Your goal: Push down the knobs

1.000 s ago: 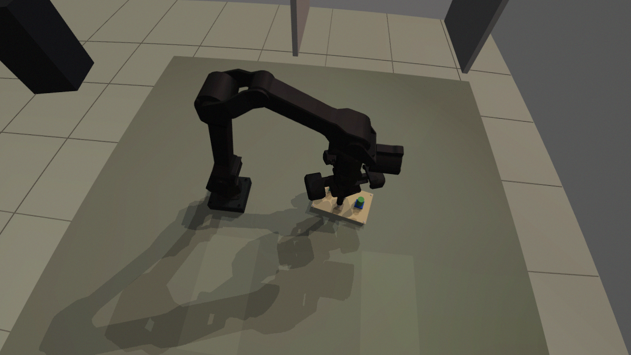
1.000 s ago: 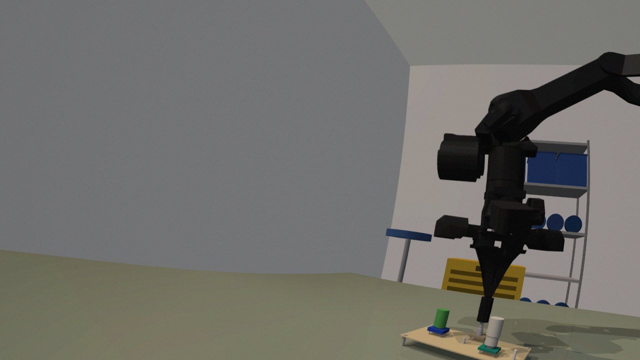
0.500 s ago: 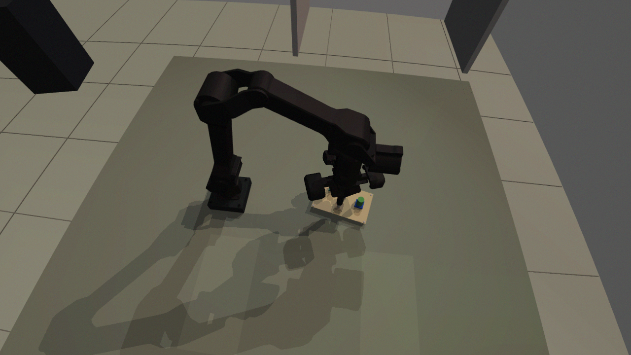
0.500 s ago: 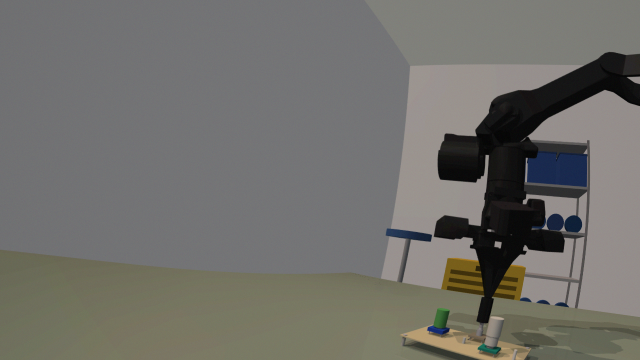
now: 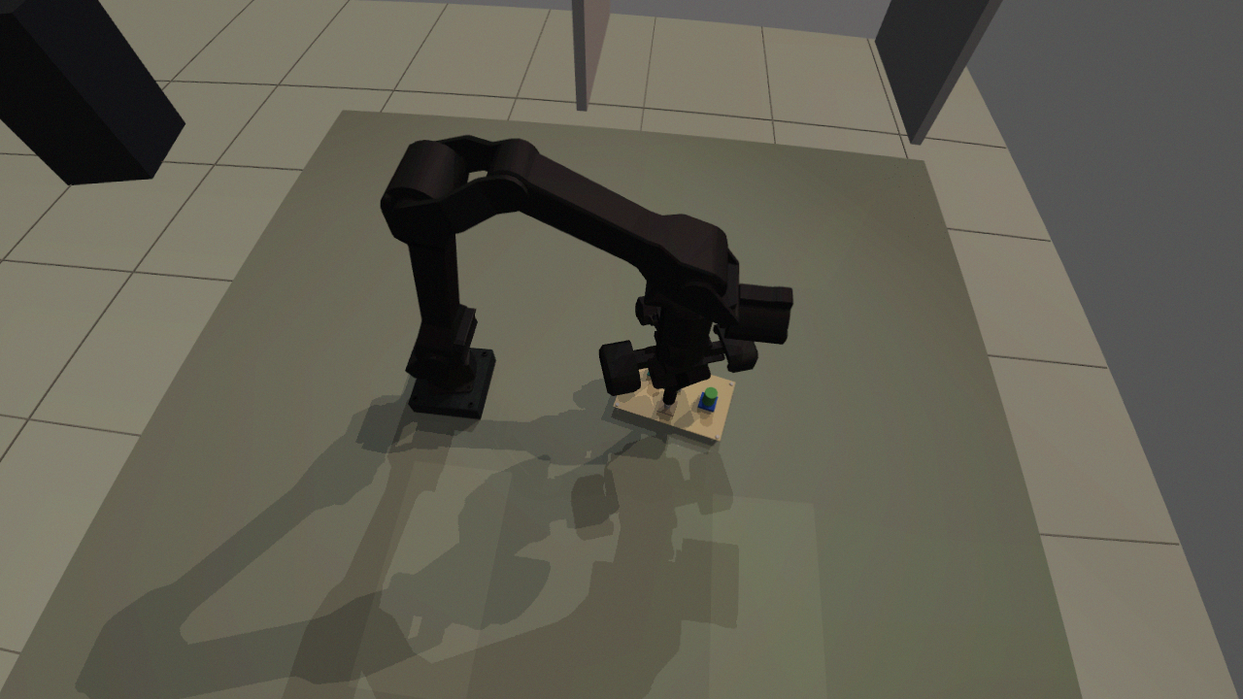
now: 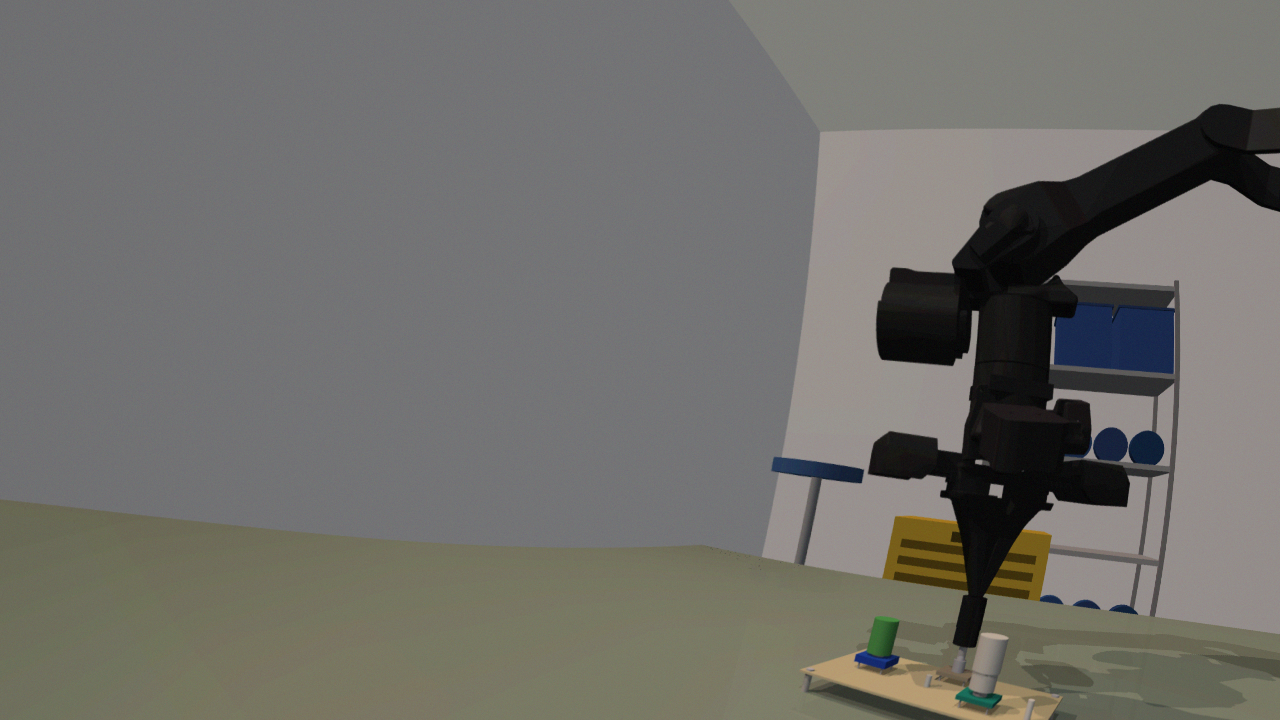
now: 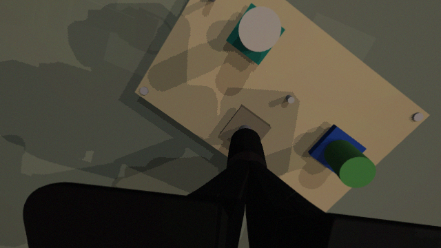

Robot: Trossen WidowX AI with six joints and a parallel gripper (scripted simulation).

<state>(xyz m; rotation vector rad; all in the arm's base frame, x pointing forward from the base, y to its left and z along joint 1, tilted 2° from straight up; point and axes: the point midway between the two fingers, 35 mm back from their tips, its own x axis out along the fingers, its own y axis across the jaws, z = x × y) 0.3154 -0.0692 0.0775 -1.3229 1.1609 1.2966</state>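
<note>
Dim, soft light; broad overlapping shadows; wrist view darkest; edges fairly crisp

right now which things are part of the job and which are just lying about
Part of the job:
- circuit board
- black knob, its shaft showing below
- white knob
- teal potentiometer
- brown potentiometer
- green knob, apparently already seated

Just about:
- blue-topped stool
- yellow slatted box
- shelf rack
- blue bins
</note>
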